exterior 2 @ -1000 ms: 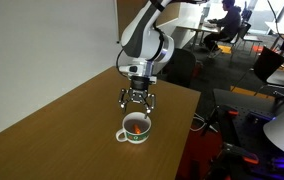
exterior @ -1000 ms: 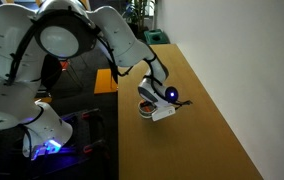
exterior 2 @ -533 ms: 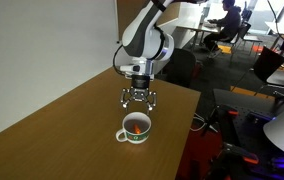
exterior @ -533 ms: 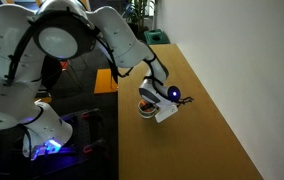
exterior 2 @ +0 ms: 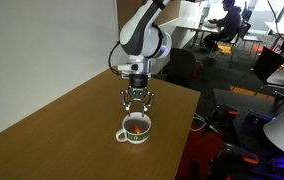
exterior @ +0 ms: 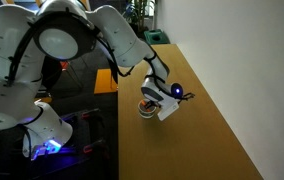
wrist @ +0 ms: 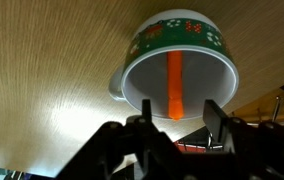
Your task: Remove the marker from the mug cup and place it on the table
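Hovering directly above the mug (exterior 2: 135, 128), the hand (exterior 2: 135, 104) is spread and empty. In the wrist view its two fingers (wrist: 214, 112) stand apart on either side of the mug's mouth and touch nothing.

Location of task item: the marker (wrist: 174, 84), orange-red, lies inside the mug, leaning against the inner wall. From the exterior view only a patch of orange shows within the rim (exterior 2: 137, 124).

Mug condition: upright on the counter (exterior 2: 52, 130), near the counter's edge, with its handle (wrist: 117, 88) to one side. The other exterior view shows the hand (exterior: 152, 101) covering most of the mug.

Step in hand, by assessment: approach and alignment for the grasp. Extraction has not begun.

Next move, by assessment: lower the hand into the mug, with the fingers straddling the marker and clear of the rim. Close on the marker, lift straight up out of the mug, then set it down on bare counter beside the mug.

Risk noted: a finger catching the rim could tip or shift the mug.
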Motion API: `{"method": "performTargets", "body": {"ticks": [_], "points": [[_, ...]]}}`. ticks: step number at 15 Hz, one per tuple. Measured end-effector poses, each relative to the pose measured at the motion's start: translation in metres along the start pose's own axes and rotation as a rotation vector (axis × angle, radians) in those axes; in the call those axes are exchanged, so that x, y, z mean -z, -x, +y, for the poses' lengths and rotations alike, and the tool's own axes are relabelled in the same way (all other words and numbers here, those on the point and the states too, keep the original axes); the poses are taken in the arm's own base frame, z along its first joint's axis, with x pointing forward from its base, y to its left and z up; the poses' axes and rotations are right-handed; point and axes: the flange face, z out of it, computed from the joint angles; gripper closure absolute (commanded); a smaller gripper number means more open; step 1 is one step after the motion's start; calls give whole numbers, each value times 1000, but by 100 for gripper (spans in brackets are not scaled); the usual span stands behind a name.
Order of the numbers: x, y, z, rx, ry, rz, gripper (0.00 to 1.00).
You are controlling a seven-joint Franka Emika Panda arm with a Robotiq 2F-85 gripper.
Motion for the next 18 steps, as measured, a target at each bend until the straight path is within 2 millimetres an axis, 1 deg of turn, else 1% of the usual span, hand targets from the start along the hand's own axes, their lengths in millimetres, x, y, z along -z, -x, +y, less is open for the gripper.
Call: {"method": "performTargets", "body": {"ticks": [2, 4, 6, 8, 9, 10, 11, 12, 13, 14, 15, 18], "points": [[-3, -2, 3, 13, -9, 3, 46], [-9, -2, 4, 24, -20, 4, 50], [-15, 1, 5, 33, -35, 3, 55], [-22, 5, 4, 39, -51, 3, 57], [-26, 7, 3, 42, -60, 3, 54], [-30, 9, 3, 45, -69, 4, 55], [-34, 11, 2, 49, -77, 4, 51], [-38, 13, 2, 52, -84, 6, 52], [-42, 14, 2, 55, -91, 7, 50], [-45, 14, 2, 59, -98, 8, 52], [-49, 15, 3, 64, -103, 10, 50], [-58, 14, 6, 77, -115, 17, 55]]}}
